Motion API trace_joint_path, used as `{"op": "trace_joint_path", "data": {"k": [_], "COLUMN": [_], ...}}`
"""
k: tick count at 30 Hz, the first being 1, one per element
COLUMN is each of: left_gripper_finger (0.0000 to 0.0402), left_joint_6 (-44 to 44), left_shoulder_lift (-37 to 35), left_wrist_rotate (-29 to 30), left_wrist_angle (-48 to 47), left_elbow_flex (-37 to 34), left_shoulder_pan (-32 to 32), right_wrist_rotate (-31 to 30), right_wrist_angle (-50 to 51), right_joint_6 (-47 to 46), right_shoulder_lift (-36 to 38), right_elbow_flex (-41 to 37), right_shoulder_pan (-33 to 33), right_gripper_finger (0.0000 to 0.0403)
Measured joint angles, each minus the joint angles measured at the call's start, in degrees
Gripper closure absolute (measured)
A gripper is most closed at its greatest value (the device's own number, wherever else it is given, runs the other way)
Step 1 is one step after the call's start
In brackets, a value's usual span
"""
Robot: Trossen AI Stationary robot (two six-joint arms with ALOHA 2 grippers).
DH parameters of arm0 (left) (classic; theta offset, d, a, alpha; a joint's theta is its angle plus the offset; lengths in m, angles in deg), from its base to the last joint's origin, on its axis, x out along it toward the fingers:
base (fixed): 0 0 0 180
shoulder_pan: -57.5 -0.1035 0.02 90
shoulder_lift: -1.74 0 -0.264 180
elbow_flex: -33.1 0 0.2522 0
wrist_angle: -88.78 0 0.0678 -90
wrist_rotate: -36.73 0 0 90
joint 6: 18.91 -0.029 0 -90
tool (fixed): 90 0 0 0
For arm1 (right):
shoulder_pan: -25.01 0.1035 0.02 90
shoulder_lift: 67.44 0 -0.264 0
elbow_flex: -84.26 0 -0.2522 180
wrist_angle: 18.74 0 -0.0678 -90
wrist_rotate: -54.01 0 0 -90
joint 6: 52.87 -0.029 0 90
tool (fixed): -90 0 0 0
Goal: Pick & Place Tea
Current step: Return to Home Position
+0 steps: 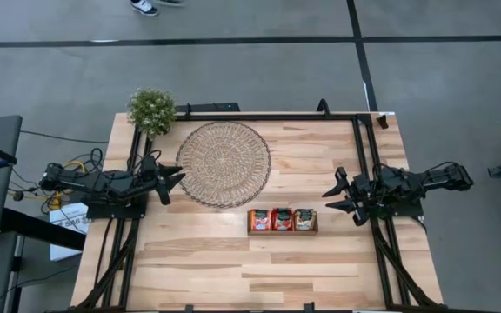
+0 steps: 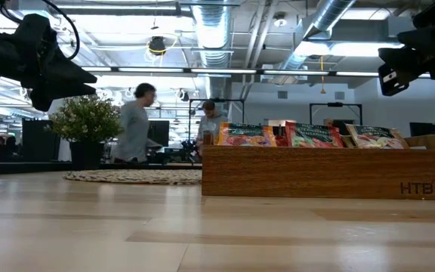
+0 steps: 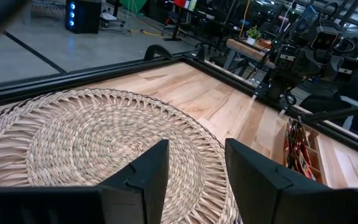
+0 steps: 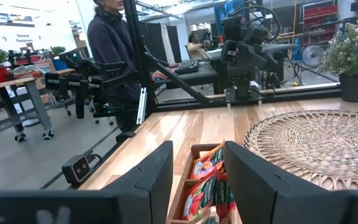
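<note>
At the front of the table (image 1: 233, 269), a wooden tray (image 1: 283, 232) with three parts is seen. The tea sachets (image 1: 282, 219) are stood on edge inside it. Red ones are packed in the left and middle parts, and pale ones in the right part. From table height, their tops are seen poking up over the tray wall.

A little farther back, the right gripper (image 1: 331, 198) is held up in the air, to the right of the tray and apart from it. Its two fingers (image 4: 157, 177) are spread open, and they are pointed toward the middle of the table.

On the other side, the left gripper (image 1: 174, 183) is held up in the air too, just beside the left edge of the round woven mat (image 1: 224, 163). Its fingers (image 3: 148, 177) are spread open as well and are pointed over the mat.

The mat is laid flat behind the tray and a bit to the left. A small green plant (image 1: 151, 110) is stood at the far left corner of the table.

Past the table, two people (image 2: 136, 125) are seen in the room.
</note>
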Motion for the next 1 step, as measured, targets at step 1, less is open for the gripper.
{"op": "trace_joint_path", "data": {"k": [1], "left_gripper_finger": [0.0253], "left_joint_6": [0.02], "left_shoulder_lift": [0.0], "left_wrist_rotate": [0.0], "left_wrist_angle": [0.01], "left_elbow_flex": [0.0], "left_shoulder_pan": [0.0], "right_wrist_rotate": [0.0], "right_wrist_angle": [-0.02], "right_joint_6": [0.0], "right_shoulder_lift": [0.0], "right_elbow_flex": [0.0], "right_shoulder_pan": [0.0], "right_gripper_finger": [0.0269]}}
